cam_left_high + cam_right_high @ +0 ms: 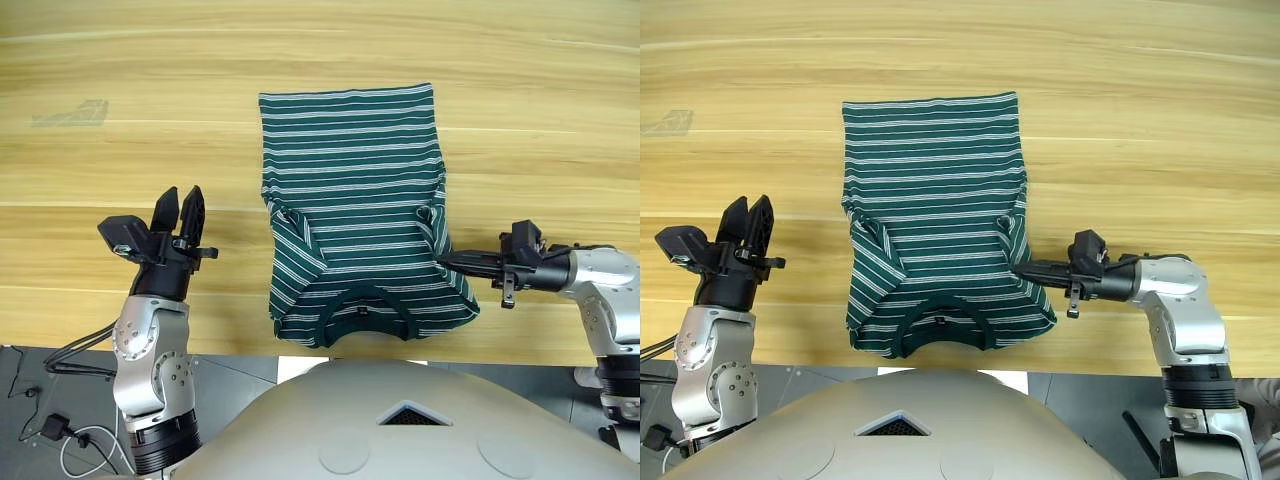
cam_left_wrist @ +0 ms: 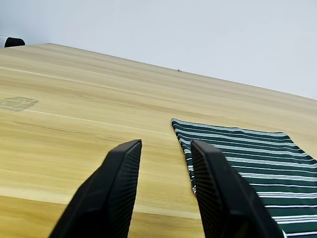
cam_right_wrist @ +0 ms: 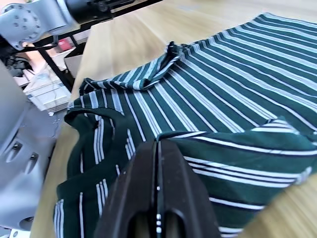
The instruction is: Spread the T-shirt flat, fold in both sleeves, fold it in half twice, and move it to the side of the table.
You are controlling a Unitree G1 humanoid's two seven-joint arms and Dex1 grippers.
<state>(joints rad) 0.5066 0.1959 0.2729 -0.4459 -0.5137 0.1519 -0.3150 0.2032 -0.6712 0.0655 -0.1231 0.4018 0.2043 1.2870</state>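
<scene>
Here a dark green, white-striped T-shirt [image 1: 355, 200] lies on a pale wood-grain desk [image 1: 120, 60], near the middle of its near half. Its ribbed neckline [image 1: 362, 308] is at the edge closest to the robot and its straight hem is farther out. The body lies mostly flat. Both sleeves are turned inward over it. The left sleeve [image 1: 300, 245] makes a slanted flap with a small peak at its top, and the right sleeve [image 1: 438, 228] is a narrower, slightly puckered fold along the side. The lower corners of the shirt bulge a little wider than the upper part.

The left gripper [image 1: 182, 195] hangs over bare desk, well apart from the shirt's left side and roughly level with its middle. Its black ribbed fingers [image 2: 121, 183] point away from the robot and are spread, with a clear gap of wood showing between them.

The right gripper [image 1: 447, 261] lies low and reaches sideways, its tip touching the shirt's right side just below the folded sleeve. Its fingers [image 3: 143, 183] are pressed together with only a thin seam between them. The striped cloth sits right at their tip, and I cannot tell whether any of it is caught there.

A faint grey rectangular mark [image 1: 72, 113] is on the wood far to the left. Below the near desk edge, black cables [image 1: 60, 430] trail over a grey floor.
</scene>
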